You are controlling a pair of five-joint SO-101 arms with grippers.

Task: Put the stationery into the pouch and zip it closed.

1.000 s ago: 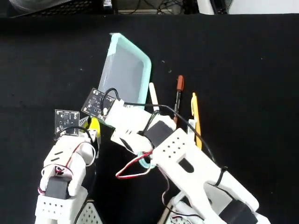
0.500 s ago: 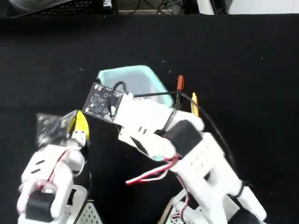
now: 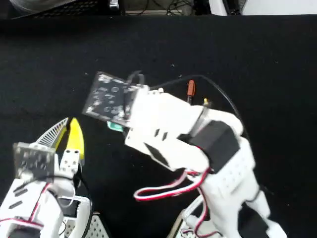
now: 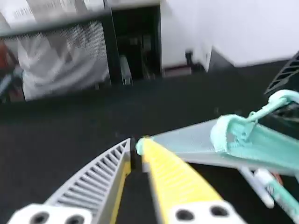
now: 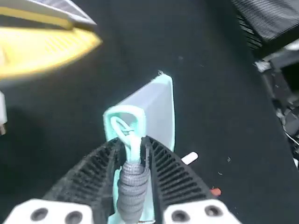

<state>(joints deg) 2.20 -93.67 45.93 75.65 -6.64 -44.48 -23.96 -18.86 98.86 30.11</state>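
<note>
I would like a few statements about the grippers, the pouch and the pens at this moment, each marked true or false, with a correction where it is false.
1. The right gripper has its jaws closed on the zipper end of the pouch. True.
2. The left gripper holds a pen. False: its jaws meet at the tips with nothing between them.
3. All the pens are inside the pouch. False: the orange-capped pen and the white pen lie outside it on the table.
4. The table is covered in black. True.
</note>
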